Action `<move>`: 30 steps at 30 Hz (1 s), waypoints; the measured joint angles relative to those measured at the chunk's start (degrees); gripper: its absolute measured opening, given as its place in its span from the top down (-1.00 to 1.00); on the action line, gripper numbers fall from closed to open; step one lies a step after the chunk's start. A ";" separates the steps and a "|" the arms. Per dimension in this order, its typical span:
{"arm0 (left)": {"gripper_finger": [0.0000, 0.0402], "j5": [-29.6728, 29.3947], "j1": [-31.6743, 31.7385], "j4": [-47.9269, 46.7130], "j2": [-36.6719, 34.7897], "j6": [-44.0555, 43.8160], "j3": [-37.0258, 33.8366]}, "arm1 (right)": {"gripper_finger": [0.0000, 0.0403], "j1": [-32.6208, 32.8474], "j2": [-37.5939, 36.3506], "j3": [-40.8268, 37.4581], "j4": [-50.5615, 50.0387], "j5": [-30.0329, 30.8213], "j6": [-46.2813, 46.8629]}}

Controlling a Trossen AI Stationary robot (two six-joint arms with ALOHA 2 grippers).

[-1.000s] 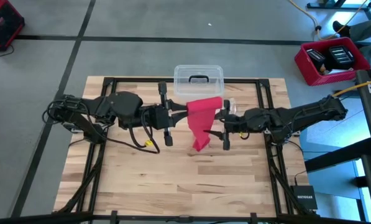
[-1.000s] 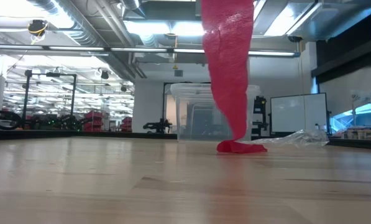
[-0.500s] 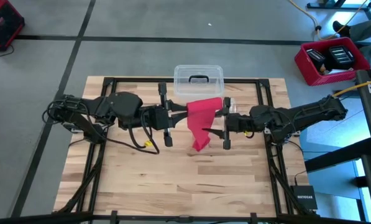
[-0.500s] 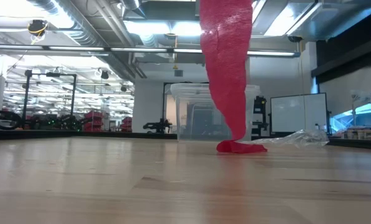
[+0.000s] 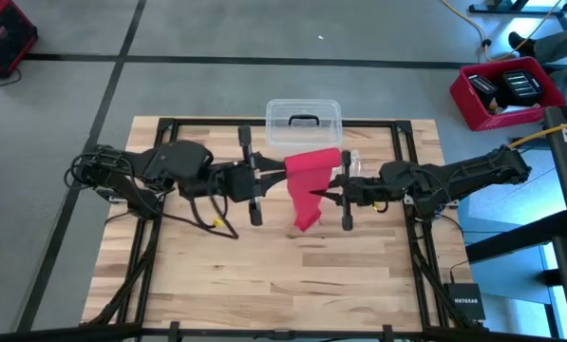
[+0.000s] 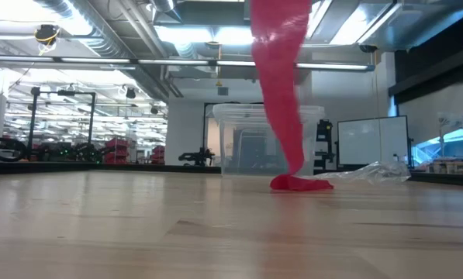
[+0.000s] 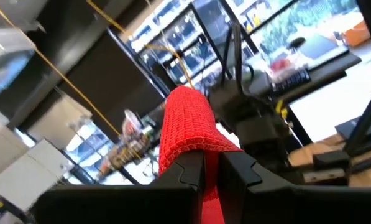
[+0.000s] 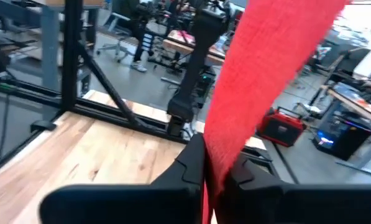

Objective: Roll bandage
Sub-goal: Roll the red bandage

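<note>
**Both grippers on the red band, loose end still trailing**

I have the right gripper (image 5: 332,198) with its jaws clamped on the bandage (image 5: 311,180); the right wrist view shows the red fabric (image 8: 260,81) pinched between the two dark fingers (image 8: 191,163). The left gripper (image 5: 275,178) has its jaws closed on the band's upper end, and in the left wrist view the knit strip (image 7: 188,130) humps up out of the narrow gap between them. The two grippers face each other above the middle of the counter (image 5: 226,275), left at nine o'clock of the band, right at three.

From there the strip hangs down and its free end lies crumpled on the wood (image 6: 299,184), seen plainly in the low view. Behind it at twelve o'clock stands a clear plastic box (image 5: 303,122), with a crinkled clear wrapper (image 6: 374,172) just beside.

My worry is the hanging length: if I turn it without tension it may twist or bunch, giving a lopsided roll. Pulling too hard could drag the fabric out of one pinch, and the trailing end could snag the wrapper.
</note>
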 joint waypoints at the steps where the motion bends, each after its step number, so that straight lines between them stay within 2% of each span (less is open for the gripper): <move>1: 0.91 -0.02 0.00 0.43 -0.13 0.50 0.00 | 0.96 0.03 -0.02 0.00 0.01 -1.18 0.01; 3: 0.91 -0.66 0.06 0.86 -0.42 1.49 0.00 | 0.97 0.81 -0.02 0.00 0.12 -3.03 0.04; 8: 0.91 -4.35 0.50 1.26 -0.44 5.37 -0.02 | 0.96 4.53 -0.02 0.02 0.88 -3.25 0.08; 21: 0.91 -4.55 3.76 1.78 -0.33 7.90 -0.02 | 0.98 12.46 -0.04 0.04 4.18 -2.59 1.41; 25: 0.91 -4.59 3.82 1.78 -0.33 7.69 -0.02 | 0.92 12.33 -0.03 0.07 2.79 5.07 5.24; 28: 0.91 -4.61 3.23 1.76 -0.33 7.69 -0.02 | 0.77 11.62 -0.02 0.07 2.78 12.99 8.13; 30: 0.91 -4.43 3.00 1.51 -0.33 7.48 -0.02 | 0.62 10.46 0.00 0.07 2.81 15.89 7.78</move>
